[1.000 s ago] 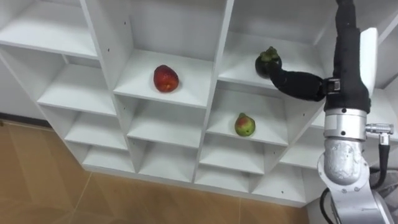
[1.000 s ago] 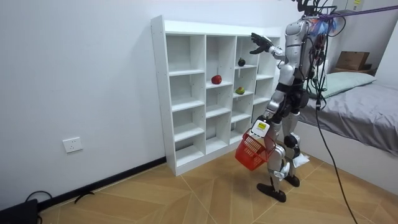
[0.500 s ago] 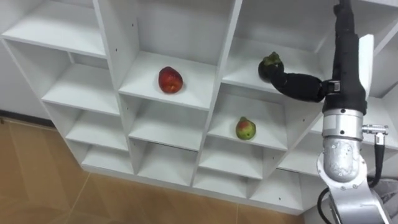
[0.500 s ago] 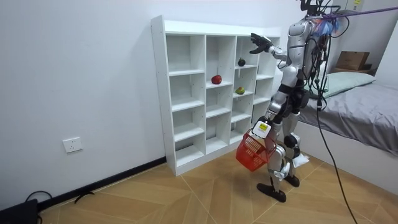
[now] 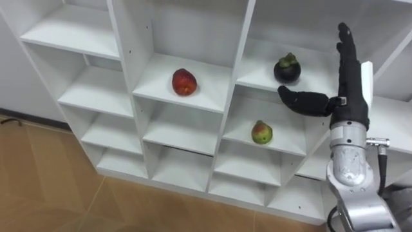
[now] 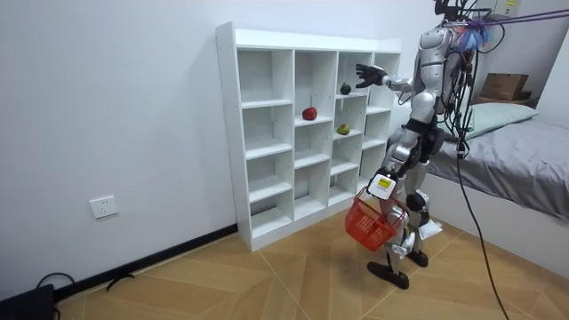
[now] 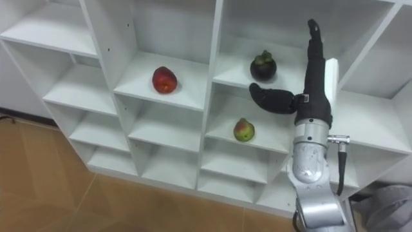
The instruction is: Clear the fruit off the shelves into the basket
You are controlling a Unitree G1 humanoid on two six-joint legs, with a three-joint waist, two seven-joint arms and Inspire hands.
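One right hand (image 5: 347, 96), fingers (image 5: 344, 48) straight, near mangosteen (image 5: 287, 69), left hand (image 6: 382, 188) gripping basket (image 6: 366, 228)

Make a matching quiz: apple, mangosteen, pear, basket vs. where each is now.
Things:
1. red apple
2. dark mangosteen
3. green pear
4. red basket

Places:
A. compartment directly below another fruit
B. hanging at the left hand
C. compartment one column left of the other two fruits
D. compartment beside the open right hand

Pairs: 1-C, 2-D, 3-A, 4-B
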